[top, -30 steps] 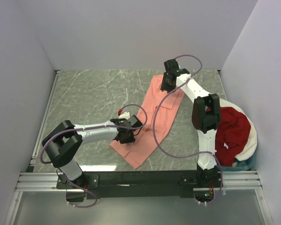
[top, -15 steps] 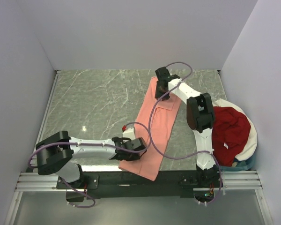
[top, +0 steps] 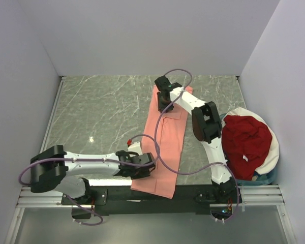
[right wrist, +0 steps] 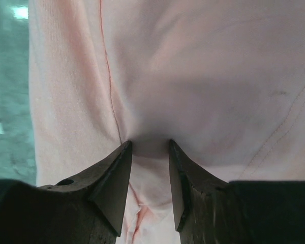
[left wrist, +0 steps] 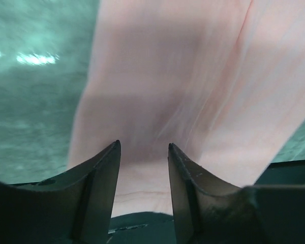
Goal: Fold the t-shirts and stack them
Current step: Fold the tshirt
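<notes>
The salmon-pink t-shirt (top: 169,140) lies as a long narrow strip running from the far middle of the table to its front edge, where the near end hangs over. My left gripper (top: 142,169) is opening at the strip's near end; in the left wrist view the pink cloth (left wrist: 168,76) passes between the gripper's (left wrist: 143,147) fingers. My right gripper (top: 165,100) is part open at the far end; in the right wrist view the cloth (right wrist: 193,66) bunches at the gripper (right wrist: 149,145). The dark red t-shirt (top: 246,142) lies crumpled in the basket.
The blue-green round basket (top: 275,152) stands at the right edge of the grey marble table (top: 101,112). White walls close in the left, far and right sides. The black rail (top: 117,194) with the arm bases runs along the front edge.
The right gripper has moved left, and the left one toward the front edge, dragging the pink shirt. The strip now lies nearly straight front to back, with its near end over the edge.
</notes>
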Available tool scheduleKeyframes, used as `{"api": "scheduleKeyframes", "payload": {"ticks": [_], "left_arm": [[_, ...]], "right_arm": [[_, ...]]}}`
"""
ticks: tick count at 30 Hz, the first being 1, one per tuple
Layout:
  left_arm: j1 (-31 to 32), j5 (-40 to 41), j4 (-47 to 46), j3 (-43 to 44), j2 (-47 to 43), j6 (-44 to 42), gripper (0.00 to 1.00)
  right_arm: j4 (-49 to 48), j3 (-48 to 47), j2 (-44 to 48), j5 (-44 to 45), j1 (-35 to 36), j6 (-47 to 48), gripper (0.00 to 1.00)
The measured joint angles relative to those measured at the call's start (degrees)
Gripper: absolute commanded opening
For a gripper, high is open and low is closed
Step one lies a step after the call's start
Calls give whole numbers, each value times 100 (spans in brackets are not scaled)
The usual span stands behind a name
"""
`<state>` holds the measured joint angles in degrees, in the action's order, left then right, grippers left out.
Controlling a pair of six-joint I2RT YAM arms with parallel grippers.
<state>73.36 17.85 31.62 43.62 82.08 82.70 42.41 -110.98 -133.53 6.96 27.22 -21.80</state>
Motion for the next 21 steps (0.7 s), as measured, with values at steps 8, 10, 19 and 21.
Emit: {"api": "scheduleKeyframes", "payload": {"ticks": [8, 10, 19, 21], "left_arm": [[-1502, -105, 70, 57, -785, -570, 50], [-1934, -168, -13, 122, -796, -756, 50], [-3628, -763, -767, 1161, 874, -1893, 46], [-3779, -822, -846, 1596, 1464, -2116, 46]], "right_arm": [[321, -1427, -813, -219, 533, 562, 43], [356, -1604, -911, -286, 590, 660, 43], [179, -2179, -1196, -555, 533, 933, 47], [44, -2212, -1193, -595, 483, 955, 47]]}}
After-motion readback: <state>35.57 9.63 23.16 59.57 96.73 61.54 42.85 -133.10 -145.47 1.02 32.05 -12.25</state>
